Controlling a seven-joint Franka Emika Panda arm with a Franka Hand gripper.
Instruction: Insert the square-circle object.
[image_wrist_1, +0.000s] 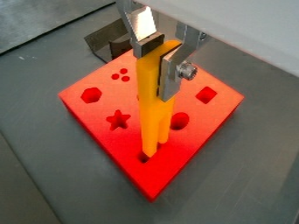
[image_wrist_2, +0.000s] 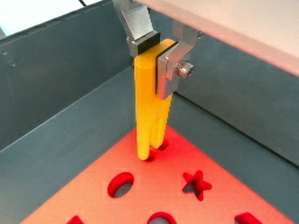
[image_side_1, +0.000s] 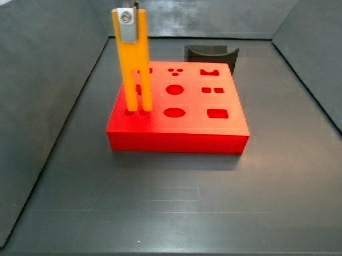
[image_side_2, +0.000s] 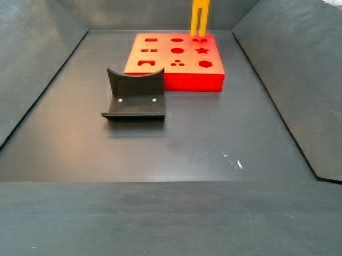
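Note:
The square-circle object (image_wrist_1: 149, 105) is a long orange-yellow bar held upright, forked end down. Its prongs hang just above a pair of holes near one corner of the flat red block (image_wrist_1: 201, 122) with shaped holes. My gripper (image_wrist_1: 158, 63) is shut on the bar's upper end, one silver finger on each side. The bar (image_wrist_2: 149, 109), gripper (image_wrist_2: 156, 59) and block (image_wrist_2: 140, 197) also show in the other wrist view. In both side views the bar (image_side_1: 132, 65) (image_side_2: 201, 18) is held just above the block (image_side_1: 181, 142) (image_side_2: 174, 80). The gripper (image_side_1: 123, 16) shows only at the bar's top.
The dark fixture (image_side_2: 134, 96) stands on the grey floor beside the block and shows behind the block in a side view (image_side_1: 211, 52) and a wrist view (image_wrist_1: 107, 41). Grey sloping walls (image_side_1: 67, 90) enclose the floor on all sides.

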